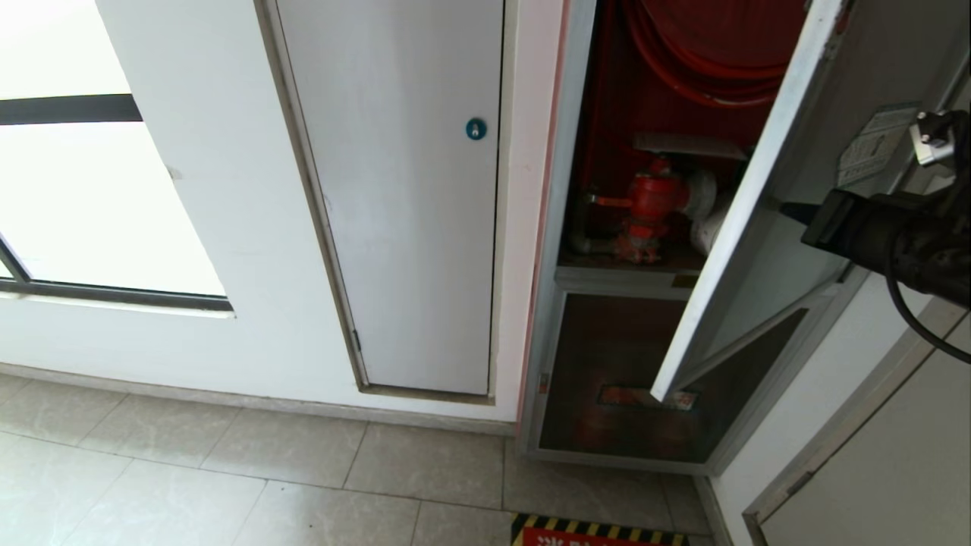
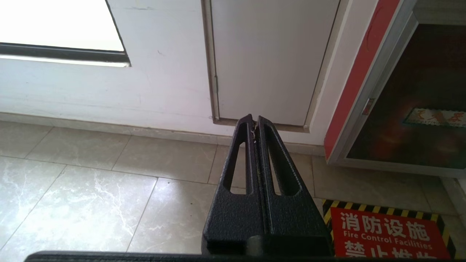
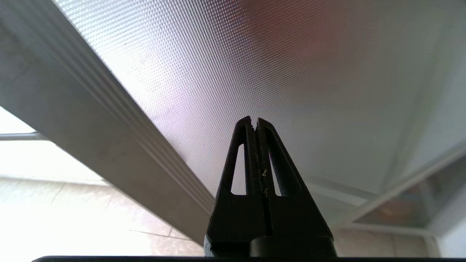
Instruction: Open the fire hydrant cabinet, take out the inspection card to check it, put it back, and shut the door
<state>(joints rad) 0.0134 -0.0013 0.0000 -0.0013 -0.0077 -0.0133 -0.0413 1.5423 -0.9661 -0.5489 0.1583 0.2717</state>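
A silver-framed fire hydrant cabinet [image 1: 565, 227] stands partly open in a white wall, red inside, with a coiled red hose [image 1: 705, 68] above a red valve [image 1: 652, 201]. Its glass door [image 1: 789, 205] swings outward, blocking part of the opening. The right gripper [image 3: 255, 122], fingers pressed together and empty, points at the door's dimpled glass. Left of the cabinet is a plain white panel [image 1: 402, 197] with a round blue lock [image 1: 476, 129]. The left gripper [image 2: 254, 119], closed and empty, hangs over pale glossy floor tiles [image 2: 91, 196].
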